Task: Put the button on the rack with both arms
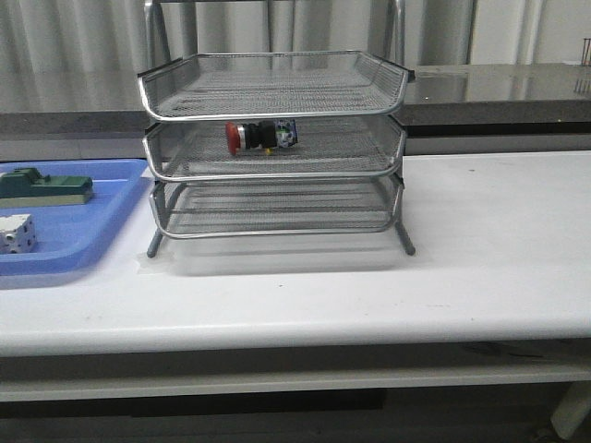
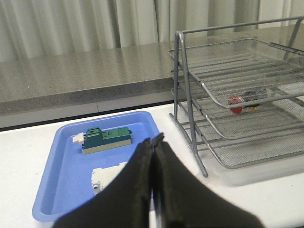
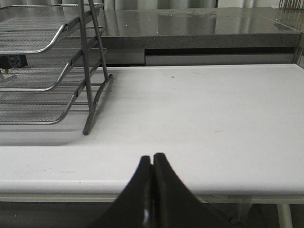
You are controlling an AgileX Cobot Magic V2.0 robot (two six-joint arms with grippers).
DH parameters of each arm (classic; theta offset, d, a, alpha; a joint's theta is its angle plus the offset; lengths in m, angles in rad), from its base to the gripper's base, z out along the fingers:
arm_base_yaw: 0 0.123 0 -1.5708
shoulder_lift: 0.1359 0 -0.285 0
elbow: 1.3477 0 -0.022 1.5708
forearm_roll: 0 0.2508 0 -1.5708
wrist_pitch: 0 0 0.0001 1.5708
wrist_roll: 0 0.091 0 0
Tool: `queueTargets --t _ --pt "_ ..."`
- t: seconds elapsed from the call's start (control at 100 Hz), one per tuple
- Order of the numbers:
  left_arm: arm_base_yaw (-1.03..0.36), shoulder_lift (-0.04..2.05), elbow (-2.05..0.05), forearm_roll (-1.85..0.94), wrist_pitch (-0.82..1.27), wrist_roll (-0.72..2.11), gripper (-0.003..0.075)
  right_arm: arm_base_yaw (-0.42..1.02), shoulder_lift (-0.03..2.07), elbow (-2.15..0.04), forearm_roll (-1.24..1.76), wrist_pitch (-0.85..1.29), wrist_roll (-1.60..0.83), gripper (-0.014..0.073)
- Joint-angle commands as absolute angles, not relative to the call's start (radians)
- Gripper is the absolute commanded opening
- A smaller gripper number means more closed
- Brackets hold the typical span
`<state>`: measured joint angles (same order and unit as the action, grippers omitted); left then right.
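Note:
The button [image 1: 259, 137], with its red cap to the left, lies on its side on the middle tier of the silver wire rack [image 1: 273, 97]. It also shows in the left wrist view [image 2: 242, 99], through the rack's mesh [image 2: 223, 66]. No arm shows in the front view. My left gripper [image 2: 153, 140] is shut and empty, above the table's near left part, by the blue tray. My right gripper [image 3: 152, 157] is shut and empty, over the table's front edge, right of the rack [image 3: 57, 38]. Only the button's rear end [image 3: 10, 61] shows there.
A flat blue tray [image 1: 102, 214] sits left of the rack, holding a green block [image 1: 46, 187] and a white cube with dark dots [image 1: 18, 233]. The tray [image 2: 52, 156] also shows in the left wrist view. A grey counter [image 1: 499, 88] runs behind the white table [image 1: 480, 258].

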<state>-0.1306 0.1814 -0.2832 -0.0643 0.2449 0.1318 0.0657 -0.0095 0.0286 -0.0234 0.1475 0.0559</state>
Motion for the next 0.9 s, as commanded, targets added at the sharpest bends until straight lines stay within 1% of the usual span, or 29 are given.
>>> queueTargets --t 0.0,0.09,0.24,0.41,0.66,0.89 --pt "-0.128 0.192 -0.307 -0.061 0.159 0.122 -0.0021 0.06 -0.031 0.009 -0.032 0.064 0.057 -0.006" --pt "-0.128 0.192 -0.284 -0.048 0.151 0.116 -0.0021 0.06 -0.031 0.009 -0.032 0.064 0.057 -0.006" --pt "-0.128 0.169 -0.219 0.043 0.105 -0.017 -0.0021 0.06 -0.031 0.009 -0.032 0.064 0.057 -0.006" --pt "-0.126 0.096 -0.123 0.06 0.043 -0.026 -0.0021 0.06 -0.031 0.009 -0.032 0.064 0.057 -0.006" --pt "-0.053 -0.039 0.011 0.06 0.024 -0.063 -0.0021 0.06 -0.031 0.009 -0.032 0.064 0.057 -0.006" --pt "-0.04 -0.035 0.053 0.096 -0.021 -0.099 -0.0021 0.06 -0.031 0.009 -0.032 0.064 0.057 -0.006"
